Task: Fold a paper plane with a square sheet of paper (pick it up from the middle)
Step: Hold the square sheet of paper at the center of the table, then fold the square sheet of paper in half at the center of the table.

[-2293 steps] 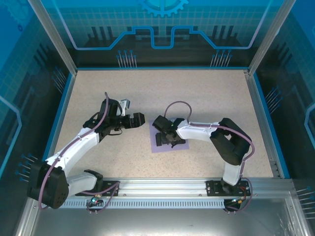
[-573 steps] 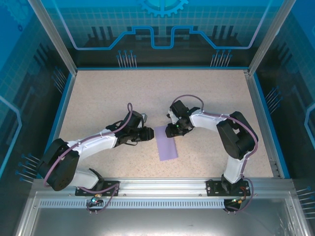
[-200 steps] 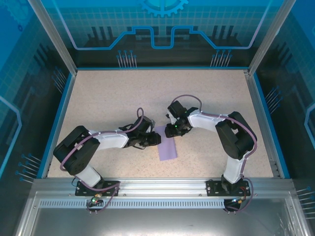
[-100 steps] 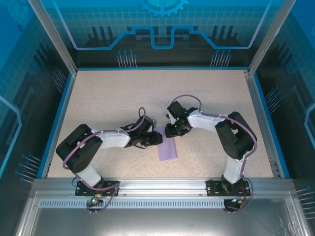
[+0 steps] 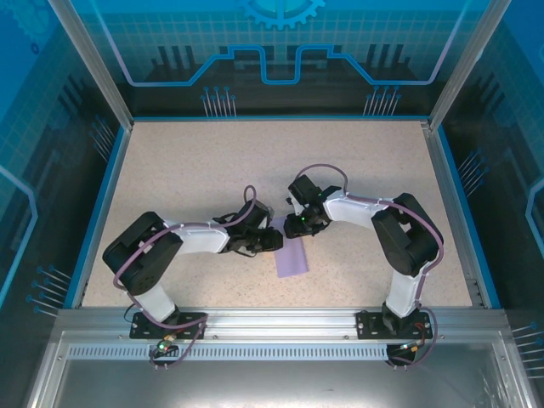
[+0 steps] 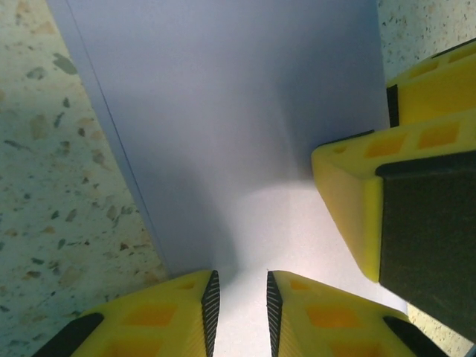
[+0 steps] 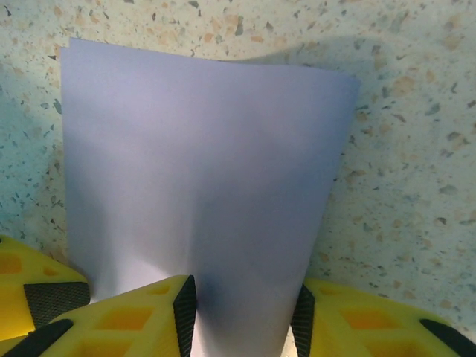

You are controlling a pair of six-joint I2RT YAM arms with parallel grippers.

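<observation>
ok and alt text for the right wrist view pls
A pale lilac sheet of paper lies on a speckled table, its near end between the right gripper's two yellow fingers, which stand apart. Part of another yellow finger shows at the lower left corner.

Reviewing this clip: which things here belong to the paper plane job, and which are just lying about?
Job:
square sheet of paper, folded to a rectangle
left gripper
right gripper

Just there:
speckled table
metal rail
</observation>
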